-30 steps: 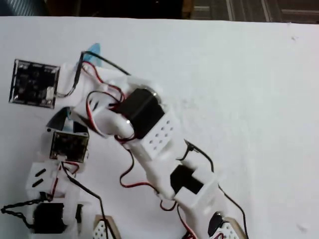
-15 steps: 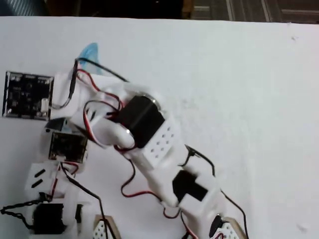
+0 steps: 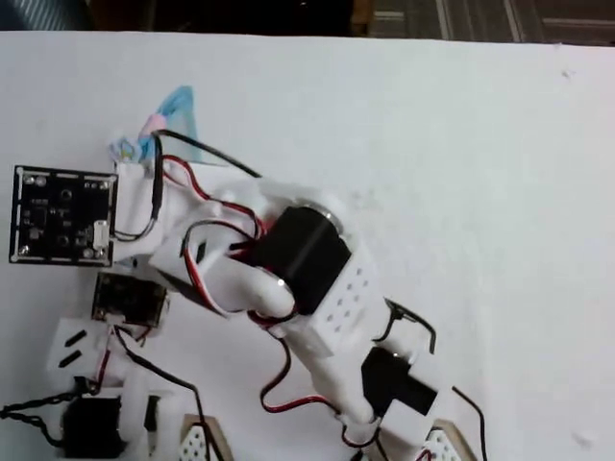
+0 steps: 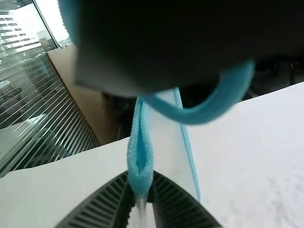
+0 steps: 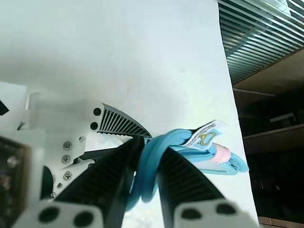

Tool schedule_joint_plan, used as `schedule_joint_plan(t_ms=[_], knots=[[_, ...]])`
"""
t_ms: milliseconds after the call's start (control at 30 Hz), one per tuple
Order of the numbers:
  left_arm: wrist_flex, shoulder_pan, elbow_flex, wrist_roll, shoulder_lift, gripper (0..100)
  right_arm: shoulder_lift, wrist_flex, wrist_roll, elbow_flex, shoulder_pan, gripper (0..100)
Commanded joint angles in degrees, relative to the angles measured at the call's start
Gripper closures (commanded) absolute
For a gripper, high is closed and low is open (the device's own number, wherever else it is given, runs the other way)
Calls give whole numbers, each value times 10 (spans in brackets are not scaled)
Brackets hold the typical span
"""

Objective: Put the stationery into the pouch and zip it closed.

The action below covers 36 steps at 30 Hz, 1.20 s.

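Both arms are crowded over the left side of the white worktop point(image 3: 432, 144), and the blue pouch point(image 3: 176, 104) is caught between them, lifted off the surface. From the high view you just get a corner of it poking out past the far end of the right arm point(image 3: 307, 259), which comes in diagonally from the near right. The left arm point(image 3: 96, 384) sits lower down at the near left edge.

Left jaws: clamped tight on a narrow blue edge of the pouch, which stands up straight out of the ribbed pads. Pretty sure that's the zipper side, but can't say for certain. A blue loop point(image 4: 213, 102) curls across just beyond it, partly behind a big dark blurry shape close to the lens.

Right jaws: also closed, pinching a bunched fold of blue pouch material between the two dark pads. Just past the grip a small white label point(image 5: 205, 135) sticks out, with a pink bit point(image 5: 221, 154) right beside it. Can't tell what the pink thing actually is. In the right wrist view the left jaws show up right next door, ribbed pad nearly touching the same bundle of fabric, so both grips sit very close together on the pouch.

Can't tell from any view whether the zip is open or shut.
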<state>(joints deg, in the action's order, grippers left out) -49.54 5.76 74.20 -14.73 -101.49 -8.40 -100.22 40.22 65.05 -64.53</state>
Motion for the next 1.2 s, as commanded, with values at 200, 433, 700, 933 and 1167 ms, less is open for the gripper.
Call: schedule_joint_plan(t_ms=[200,433,700,933,1167], knots=[[-1,4,-15,1,8,976,48,21,0,56,-77,979],[-5,4,-15,1,8,976,49,106,47,62,-75,979],[-28,4,-16,1,8,976,48,135,60,58,-23,979],[-25,4,-16,1,8,976,51,138,60,63,-54,979],[-25,1,-16,1,8,976,45,177,60,57,-144,979]])
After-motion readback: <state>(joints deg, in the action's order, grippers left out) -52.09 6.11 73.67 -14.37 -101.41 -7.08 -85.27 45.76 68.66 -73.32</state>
